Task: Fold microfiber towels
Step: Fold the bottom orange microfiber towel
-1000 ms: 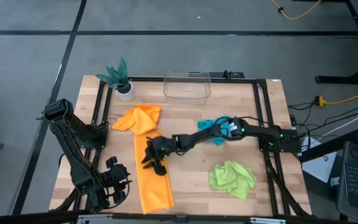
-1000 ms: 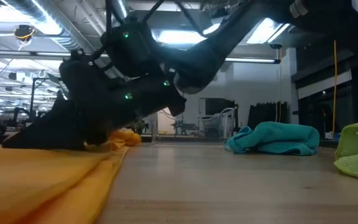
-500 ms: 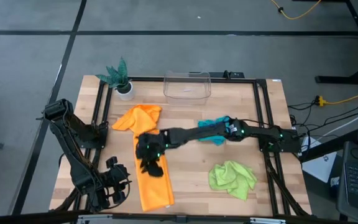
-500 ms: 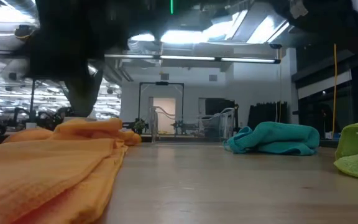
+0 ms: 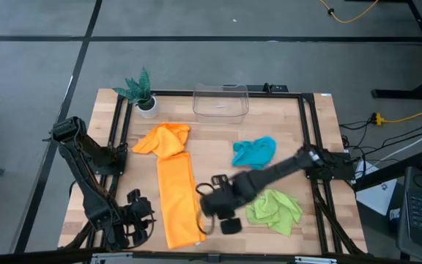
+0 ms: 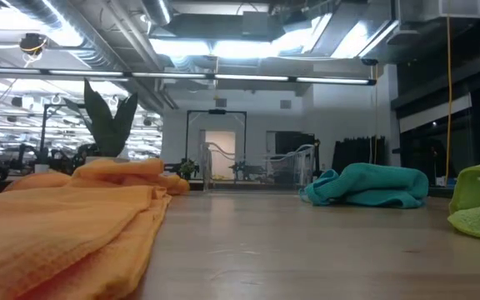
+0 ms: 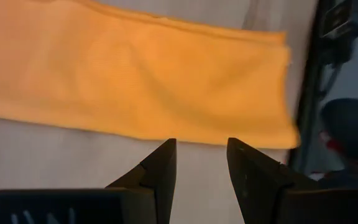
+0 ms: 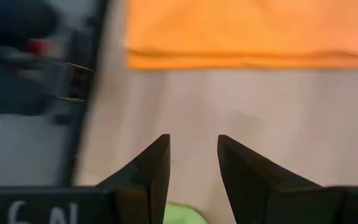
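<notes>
Since a second ago the right gripper (image 5: 223, 218) has left the long orange towel (image 5: 178, 198) and swung toward the desk's front edge; it now hangs with jaws parted and empty, just beside the towel's right edge, between it and the lime green towel (image 5: 274, 208). The low view no longer shows the arm at all. The long orange towel lies in a narrow strip along the left half of the desk, its far end touching the crumpled orange towel (image 5: 164, 138), which sits near the plant (image 5: 141, 91). The teal towel (image 5: 253, 152) is bunched right of centre. The left gripper (image 5: 139, 218) waits at the front left corner, fingers apart, holding nothing.

Risks, as I judge them — the strip looks only half folded, so a pinch taken at its front end could catch one layer alone and pull the fold open. The right arm passes close by the green cloth and could drag it askew.
</notes>
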Robot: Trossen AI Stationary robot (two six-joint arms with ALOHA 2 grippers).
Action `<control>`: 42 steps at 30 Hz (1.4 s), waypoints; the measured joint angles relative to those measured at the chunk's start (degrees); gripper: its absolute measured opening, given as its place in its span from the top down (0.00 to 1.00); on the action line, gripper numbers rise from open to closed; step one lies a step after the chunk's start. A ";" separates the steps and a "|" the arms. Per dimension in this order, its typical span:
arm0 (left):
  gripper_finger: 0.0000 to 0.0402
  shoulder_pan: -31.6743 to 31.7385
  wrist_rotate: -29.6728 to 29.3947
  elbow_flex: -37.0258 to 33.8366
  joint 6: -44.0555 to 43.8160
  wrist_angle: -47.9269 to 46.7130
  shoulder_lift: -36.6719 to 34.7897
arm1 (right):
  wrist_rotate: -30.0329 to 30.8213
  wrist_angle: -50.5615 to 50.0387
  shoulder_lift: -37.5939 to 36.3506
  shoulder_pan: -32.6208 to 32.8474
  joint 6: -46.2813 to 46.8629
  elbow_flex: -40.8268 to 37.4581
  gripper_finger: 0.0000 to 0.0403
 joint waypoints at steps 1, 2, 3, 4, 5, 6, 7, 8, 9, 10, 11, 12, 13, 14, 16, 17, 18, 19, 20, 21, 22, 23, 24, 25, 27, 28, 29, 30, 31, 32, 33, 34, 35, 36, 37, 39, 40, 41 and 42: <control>0.67 0.08 -0.06 0.00 -0.01 0.91 0.00 | 3.36 -1.31 -0.22 1.60 0.59 0.02 0.66; 0.67 0.10 -0.15 0.00 0.04 1.96 0.00 | 6.58 -2.11 -0.25 3.30 1.04 0.04 0.66; 0.67 0.25 -0.27 0.00 0.13 3.45 0.02 | 9.89 -2.27 -0.09 4.98 1.52 0.01 0.66; 0.67 0.42 -0.44 0.01 0.14 4.67 0.14 | 12.32 -1.85 0.21 6.48 1.78 -0.09 0.66; 0.67 0.63 -0.49 0.02 0.15 5.64 0.36 | 13.90 -0.79 0.54 7.77 2.02 -0.41 0.66; 0.67 0.78 -0.50 0.02 0.15 6.58 0.83 | 14.55 0.58 0.64 8.98 2.15 -1.09 0.66; 0.67 0.89 -0.48 0.02 0.16 7.58 1.36 | 14.60 2.23 0.67 9.95 2.07 -2.34 0.66; 0.67 0.99 -0.46 0.02 0.19 8.54 2.05 | 14.80 5.02 0.67 10.68 1.80 -4.15 0.66; 0.67 1.10 -0.22 0.02 0.17 9.75 2.75 | 14.89 8.58 0.68 11.12 1.30 -6.02 0.66; 0.67 1.29 0.62 0.02 0.19 11.05 3.57 | 14.87 11.95 0.74 11.47 0.43 -7.99 0.66; 0.67 1.35 1.88 0.02 0.20 12.36 4.42 | 14.81 14.76 0.81 11.67 -0.05 -9.79 0.66; 0.67 1.48 3.78 0.02 0.19 13.83 5.30 | 14.62 18.30 0.82 11.75 -1.29 -11.75 0.66; 0.67 1.56 5.77 0.02 0.19 15.64 6.05 | 14.06 22.79 0.82 11.77 -2.49 -13.63 0.66; 0.67 1.64 7.74 0.02 0.35 17.66 6.58 | 12.93 26.55 0.82 11.73 -3.33 -15.36 0.66; 0.67 1.59 10.66 0.02 2.10 22.66 7.43 | 10.94 31.51 0.82 11.55 -5.34 -18.25 0.66; 0.67 1.59 10.91 0.02 3.97 25.57 7.77 | 10.54 33.70 0.82 11.43 -6.49 -19.43 0.66; 0.67 1.54 10.89 0.02 6.45 28.44 8.02 | 10.14 36.11 0.82 11.26 -7.59 -20.57 0.66; 0.67 1.54 10.59 0.02 9.49 31.37 8.24 | 10.03 37.96 0.82 11.09 -8.80 -21.50 0.66; 0.67 1.58 10.32 0.02 12.70 33.94 8.34 | 10.04 38.69 0.82 10.82 -9.49 -22.10 0.66; 0.67 1.62 9.78 0.02 15.48 35.59 8.37 | 10.04 39.09 0.82 10.55 -10.07 -22.52 0.66; 0.67 1.80 8.80 0.02 17.20 36.51 8.37 | 10.04 39.56 0.82 10.22 -10.15 -22.66 0.66; 0.66 2.05 8.27 0.02 17.97 36.86 8.37 | 10.05 39.94 0.82 9.88 -10.06 -22.67 0.66; 0.66 2.35 7.99 0.02 18.16 36.77 8.37 | 10.03 40.16 0.79 9.63 -9.59 -22.64 0.66; 0.65 2.70 8.04 0.02 18.26 36.53 8.37 | 10.04 40.26 0.74 9.39 -8.63 -22.62 0.66; 0.64 3.51 8.86 0.02 19.80 36.45 8.37 | 10.05 40.23 0.74 9.09 -7.24 -22.62 0.66; 0.62 4.02 9.75 0.02 21.01 36.42 8.37 | 10.04 40.20 0.74 9.03 -7.07 -22.62 0.66; 0.61 4.54 10.60 0.02 22.30 36.36 8.37 | 10.04 40.25 0.74 9.03 -7.13 -22.62 0.66; 0.59 5.04 11.07 0.02 23.95 36.34 8.38 | 10.04 40.28 0.74 9.05 -7.25 -22.62 0.66; 0.58 5.53 11.12 0.02 26.20 36.34 8.39 | 10.07 40.24 0.74 9.04 -7.31 -22.62 0.66; 0.56 6.09 10.91 0.02 29.17 36.34 8.39 | 10.17 40.17 0.74 8.94 -7.34 -22.62 0.66; 0.54 6.72 10.76 0.02 32.29 36.36 8.39 | 10.22 40.15 0.74 8.86 -7.22 -22.62 0.65; 0.53 7.41 10.62 0.02 35.63 36.34 8.39 | 10.21 40.19 0.74 8.66 -7.04 -22.62 0.65; 0.52 8.09 10.40 0.02 39.09 36.41 8.39 | 10.24 40.22 0.74 8.50 -7.04 -22.62 0.64; 0.52 8.73 10.20 0.02 42.39 36.72 8.39 | 10.36 40.18 0.74 8.29 -7.07 -22.62 0.62; 0.52 9.19 10.06 0.02 45.52 37.34 8.39 | 10.41 40.28 0.96 8.11 -7.14 -22.62 0.59; 0.52 9.75 10.13 0.02 51.79 39.54 8.39 | 10.50 40.21 1.23 7.78 -7.17 -22.62 0.53; 0.52 9.99 10.66 0.02 54.39 41.02 8.39 | 10.50 40.21 1.36 7.63 -7.12 -22.62 0.50; 0.52 10.16 11.60 0.02 56.83 42.41 8.39 | 10.50 40.52 1.58 7.46 -7.10 -22.62 0.46; 0.52 10.28 12.40 0.02 59.13 43.72 8.39 | 10.50 40.65 1.72 7.30 -7.14 -22.60 0.42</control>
